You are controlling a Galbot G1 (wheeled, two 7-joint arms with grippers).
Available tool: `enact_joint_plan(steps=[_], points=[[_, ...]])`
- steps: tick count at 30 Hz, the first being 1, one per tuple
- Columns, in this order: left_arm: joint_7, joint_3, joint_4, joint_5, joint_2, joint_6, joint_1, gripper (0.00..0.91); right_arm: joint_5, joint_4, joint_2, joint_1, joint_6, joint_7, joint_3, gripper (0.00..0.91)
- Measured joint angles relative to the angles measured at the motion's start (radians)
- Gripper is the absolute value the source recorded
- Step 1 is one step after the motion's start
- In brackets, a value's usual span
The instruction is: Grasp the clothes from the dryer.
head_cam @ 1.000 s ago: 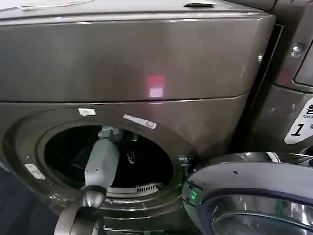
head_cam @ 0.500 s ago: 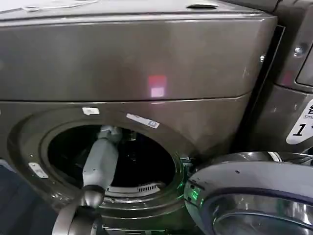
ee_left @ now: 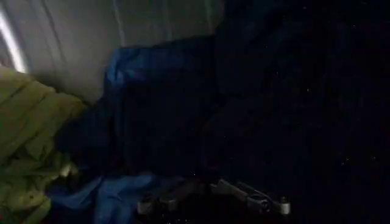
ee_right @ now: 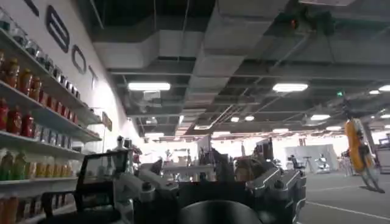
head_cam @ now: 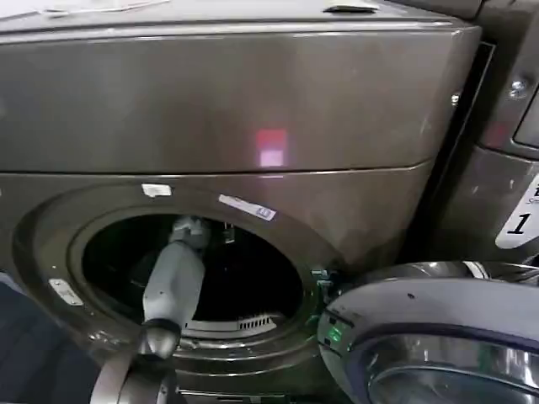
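The dryer (head_cam: 253, 109) is the bronze-grey front-loader, and its round glass door (head_cam: 438, 345) hangs open at the lower right. My left arm (head_cam: 173, 282) reaches through the porthole into the dark drum. In the left wrist view the clothes lie right in front of my left gripper (ee_left: 207, 192): a large dark navy-blue mass (ee_left: 183, 115) and a yellow-green piece (ee_left: 27, 140) beside it against the drum wall. The gripper is up against the navy fabric. My right gripper (ee_right: 204, 173) is parked away from the machine, open and holding nothing, facing the room.
A second machine with a "1" sticker (head_cam: 520, 223) stands close on the right. The open door takes up the space at the lower right of the porthole. The porthole rim (head_cam: 84, 320) rings my left arm. Store shelves with bottles (ee_right: 24, 115) show in the right wrist view.
My left arm stays inside the drum in nearly the same pose. The head view has drifted slightly, nothing else has visibly moved.
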Motion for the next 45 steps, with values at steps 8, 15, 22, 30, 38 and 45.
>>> enact_joint_plan(steps=[8, 15, 22, 30, 38, 45], points=[[-0.263, 0.027, -0.093, -0.238, -0.011, 0.098, 0.032, 0.0, -0.003, 0.01, 0.005, -0.002, 0.004, 0.001, -0.005, 0.907], [-0.521, 0.045, -0.195, -0.471, -0.029, 0.218, 0.07, 0.0, -0.001, 0.021, 0.007, -0.005, 0.006, 0.006, -0.002, 0.907], [-0.773, 0.055, -0.3, -0.673, -0.053, 0.313, 0.099, 0.0, -0.003, 0.023, 0.009, -0.007, 0.017, 0.007, 0.002, 0.907], [-0.977, 0.057, -0.357, -0.833, -0.077, 0.362, 0.126, 0.0, -0.009, 0.014, 0.008, -0.018, 0.023, 0.012, 0.015, 0.907], [-1.077, 0.049, -0.365, -0.918, -0.077, 0.382, 0.132, 0.0, -0.012, 0.008, 0.006, -0.016, 0.025, 0.013, 0.019, 0.907], [-1.11, 0.05, -0.367, -0.946, -0.077, 0.388, 0.137, 0.0, -0.022, 0.021, 0.006, -0.008, 0.013, 0.023, 0.016, 0.907]])
